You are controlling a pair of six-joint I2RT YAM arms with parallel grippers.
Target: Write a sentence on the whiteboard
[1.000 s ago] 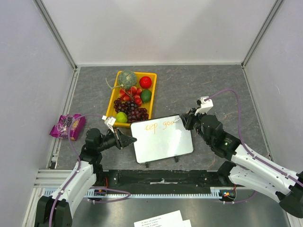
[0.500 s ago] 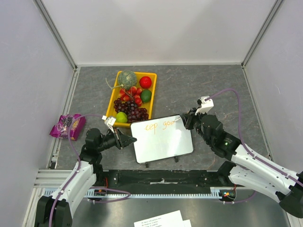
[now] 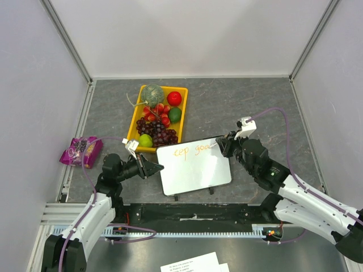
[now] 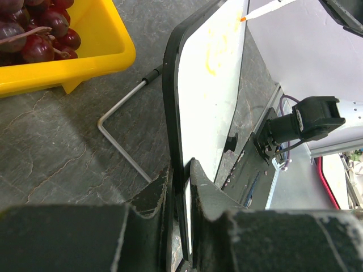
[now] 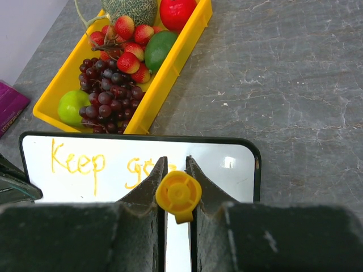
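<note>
Two grippers share the job: the left gripper point(image 4: 180, 170) pinches the left edge of the whiteboard point(image 3: 195, 170) to steady it. The board stands propped near the table's middle, just beside the yellow tray point(image 5: 177, 61). The right gripper point(image 5: 174, 165) clamps an orange marker point(image 5: 178, 194), whose tip sits at the right end of the unfinished sentence point(image 5: 79, 161).

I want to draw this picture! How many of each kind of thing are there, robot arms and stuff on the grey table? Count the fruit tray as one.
robot arms (left arm, right arm): 2
whiteboard: 1
marker: 1
yellow tray: 1
purple bag: 1
Total: 6
</note>
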